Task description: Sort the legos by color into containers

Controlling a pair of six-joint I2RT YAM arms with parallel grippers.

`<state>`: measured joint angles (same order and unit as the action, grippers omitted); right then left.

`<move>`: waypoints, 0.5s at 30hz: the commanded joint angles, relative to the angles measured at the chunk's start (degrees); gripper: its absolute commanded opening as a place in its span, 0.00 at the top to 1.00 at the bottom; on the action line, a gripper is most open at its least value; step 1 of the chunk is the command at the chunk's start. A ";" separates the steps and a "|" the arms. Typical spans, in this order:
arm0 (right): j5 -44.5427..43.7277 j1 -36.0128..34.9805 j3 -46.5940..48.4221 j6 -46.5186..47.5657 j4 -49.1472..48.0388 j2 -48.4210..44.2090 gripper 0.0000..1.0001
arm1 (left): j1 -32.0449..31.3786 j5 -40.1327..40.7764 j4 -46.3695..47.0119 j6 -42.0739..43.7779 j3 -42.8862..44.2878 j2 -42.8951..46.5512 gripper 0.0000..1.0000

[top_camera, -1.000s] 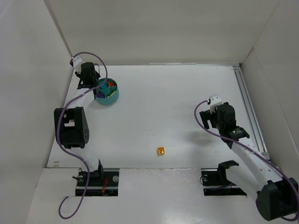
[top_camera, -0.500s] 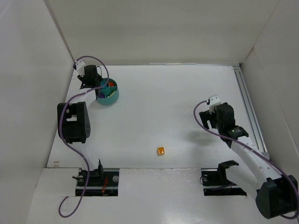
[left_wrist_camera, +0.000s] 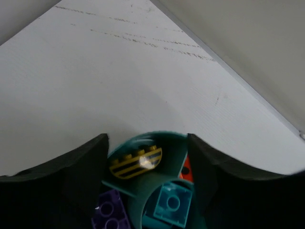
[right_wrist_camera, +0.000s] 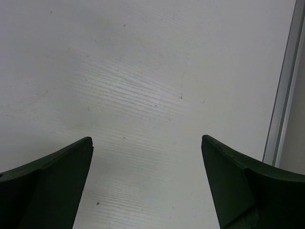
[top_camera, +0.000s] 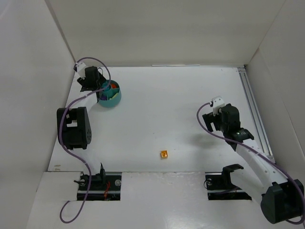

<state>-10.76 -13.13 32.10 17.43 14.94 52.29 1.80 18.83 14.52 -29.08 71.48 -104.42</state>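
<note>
Overhead, a round teal bowl (top_camera: 110,95) sits far left on the white desk (top_camera: 181,105), with one orange lego (top_camera: 164,154) alone near the front. The left wrist view shows inside the bowl: a yellow striped rounded piece (left_wrist_camera: 136,162), a studded teal brick (left_wrist_camera: 172,205) and a purple brick (left_wrist_camera: 112,214). There the left claw (left_wrist_camera: 147,143) is spread over the bowl, gripping nothing; the right claw (right_wrist_camera: 147,139) is wide apart above the desk.

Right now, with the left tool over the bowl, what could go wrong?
The left tool hangs open just over the bowl; a sideways or downward move could tip it and spill the sorted bricks. The orange brick lies alone on the table, far from the bowl; being tiny, it might slip on the carry.
</note>
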 commanded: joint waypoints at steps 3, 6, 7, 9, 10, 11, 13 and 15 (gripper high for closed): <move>16.33 0.29 1.13 7.25 -6.76 -3.07 0.00 | -1.97 -3.61 -2.12 -1.33 -4.59 13.26 0.20; 19.90 -4.87 1.13 9.81 -7.47 -3.69 0.00 | -3.38 -10.44 -6.59 -1.33 -8.02 21.68 0.05; 19.91 -9.59 1.13 10.34 -7.47 -3.69 0.00 | -3.39 -11.70 -7.57 -1.33 -10.20 23.54 0.00; 19.30 -14.80 1.83 10.87 -7.47 -2.55 0.00 | -5.13 -14.24 -9.51 -1.94 -12.93 27.32 0.00; 19.29 -17.43 2.44 10.87 -6.95 -1.76 0.00 | -5.67 -15.30 -10.30 -2.73 -14.51 31.34 0.00; 19.29 -22.59 3.23 10.87 -6.94 -0.89 0.00 | -6.80 -16.27 -10.83 -2.74 -18.01 33.56 0.00; 18.77 -27.81 3.24 10.87 -6.94 2.10 0.00 | -8.30 -17.68 -11.44 -4.14 -21.28 37.87 0.00; 17.19 -35.37 3.85 10.87 -6.42 4.38 0.00 | -11.19 -18.30 -11.45 -5.80 -26.38 44.37 0.00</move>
<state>5.85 -42.28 33.32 27.20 10.17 54.74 -6.87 4.40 5.89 -32.05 49.98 -65.34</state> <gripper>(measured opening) 0.995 0.996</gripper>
